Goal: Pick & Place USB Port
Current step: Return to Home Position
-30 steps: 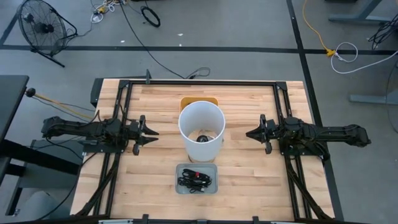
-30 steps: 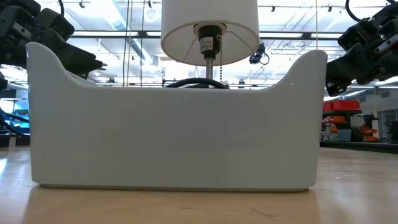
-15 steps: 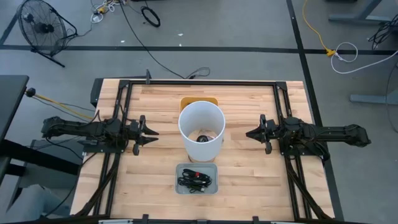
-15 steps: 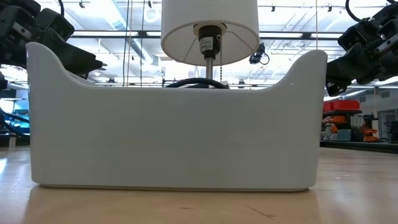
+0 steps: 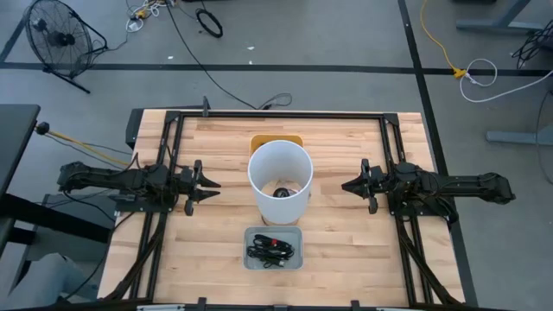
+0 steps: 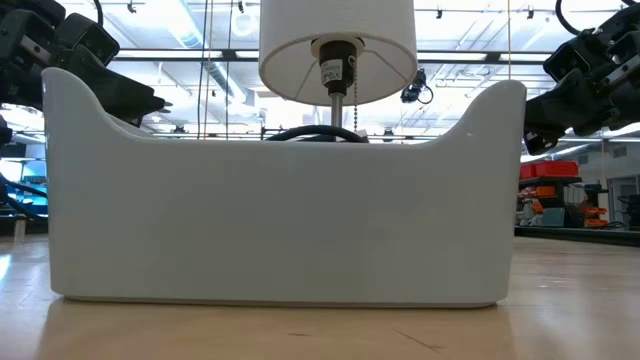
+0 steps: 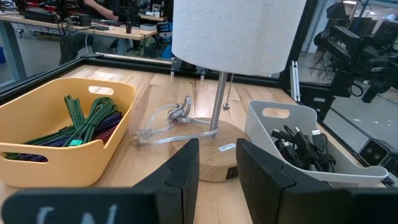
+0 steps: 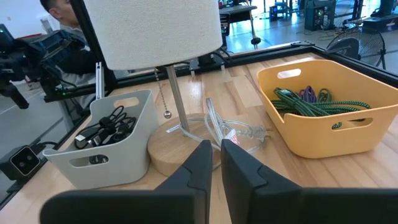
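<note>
Two piles of cables are looking sorted to me: the black charger cables (image 5: 272,250) are lying tangled inside the white bin (image 5: 250,260), and the green charger cables (image 7: 83,121) are sitting in the yellow bin (image 5: 276,137). I'm not seeing any loose on the table (image 5: 216,250), so I'm guessing the sorting is done and only the park-the-arms bit is left

Going by the high view, the white bin is sitting at 6 o'clock from the lamp (image 5: 279,179) in the middle, and the yellow bin is peeking out from behind the shade at 12 o'clock. A clear cord (image 7: 166,123) is lying on the lamp's wooden base, just beside the pole

The left gripper (image 5: 213,184) is hovering at 9 o'clock from the lamp, well apart from it, fingers parted a little and holding nothing. The right gripper (image 5: 346,185) is mirroring it at 3 o'clock, fingers parted by just a thin slit, also empty. Both are pointing in at the shade

For homing well, I'm thinking: keep both arms level and draw them straight out toward 9 and 3, not swinging across the bins or nudging the shade. Both arms are looking level and symmetric, so I'm reckoning there's hardly any travel left, and slow, small corrections are going to beat big moves
</note>
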